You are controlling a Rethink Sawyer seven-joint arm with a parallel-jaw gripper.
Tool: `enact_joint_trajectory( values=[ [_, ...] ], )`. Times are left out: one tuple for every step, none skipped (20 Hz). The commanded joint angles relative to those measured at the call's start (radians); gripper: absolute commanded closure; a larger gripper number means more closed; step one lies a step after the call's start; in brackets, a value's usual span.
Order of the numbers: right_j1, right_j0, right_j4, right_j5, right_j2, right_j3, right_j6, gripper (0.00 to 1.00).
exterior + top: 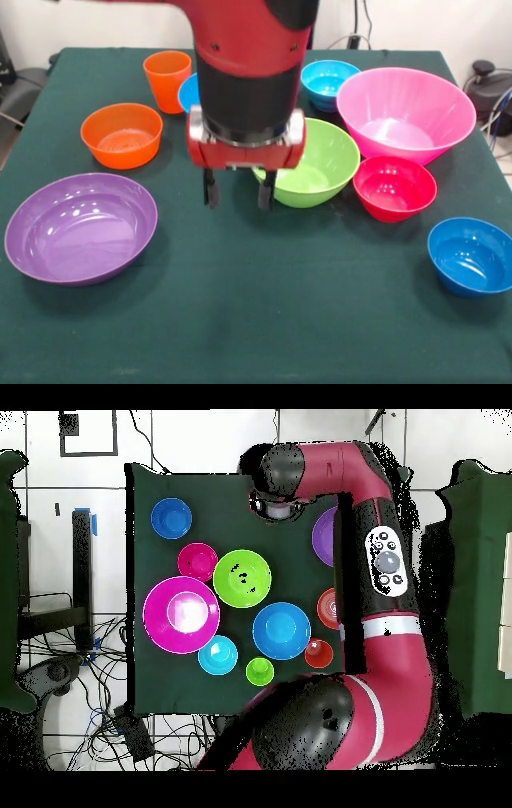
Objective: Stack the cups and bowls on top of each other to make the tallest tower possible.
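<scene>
While your end effector (238,192) hangs with its fingers spread and nothing between them, bare green tabletop (264,320) lies open in front of it toward the camera. To its left in the front view sits the purple bowl (80,228); just behind and right is the lime green bowl (316,164), with the red bowl (394,188) and pink bowl (406,112) beyond, and a blue bowl (470,256) near the right edge. Behind on the left stand the orange bowl (122,134) and orange cup (167,80). Only the overhead view shows you the whole large blue bowl (281,630), which the arm partly hides from the front, and the light green cup (260,671), which it hides fully.
</scene>
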State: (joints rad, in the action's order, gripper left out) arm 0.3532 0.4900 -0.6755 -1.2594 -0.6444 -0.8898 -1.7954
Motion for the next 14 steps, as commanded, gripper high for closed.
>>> enact_joint_trajectory(
  values=[
    [-0.152, -0.055, -0.096, -0.115, -0.065, 0.254, 0.446, 0.00],
    [-0.151, -0.058, -0.094, -0.107, -0.059, 0.258, 0.441, 0.00],
    [-0.151, -0.063, -0.093, -0.102, -0.054, 0.263, 0.443, 0.00],
    [-0.151, -0.066, -0.089, -0.085, -0.052, 0.266, 0.446, 0.00],
    [-0.148, -0.067, -0.080, -0.072, -0.045, 0.261, 0.440, 0.00],
    [-0.138, -0.066, -0.066, -0.056, -0.034, 0.240, 0.423, 0.00],
    [-0.124, -0.063, -0.054, -0.030, -0.022, 0.213, 0.408, 0.00],
    [-0.106, -0.061, -0.045, -0.009, -0.012, 0.183, 0.392, 0.00],
    [-0.089, -0.057, -0.035, 0.005, -0.003, 0.155, 0.382, 0.00],
    [-0.071, -0.053, -0.028, 0.028, 0.004, 0.122, 0.371, 0.00],
    [-0.052, -0.048, -0.022, 0.050, 0.011, 0.089, 0.359, 0.00],
    [-0.036, -0.043, -0.018, 0.070, 0.015, 0.061, 0.351, 0.00],
    [-0.016, -0.036, -0.014, 0.099, 0.020, 0.023, 0.341, 0.00],
    [0.000, -0.032, -0.011, 0.119, 0.023, -0.004, 0.334, 0.00]
  ],
)
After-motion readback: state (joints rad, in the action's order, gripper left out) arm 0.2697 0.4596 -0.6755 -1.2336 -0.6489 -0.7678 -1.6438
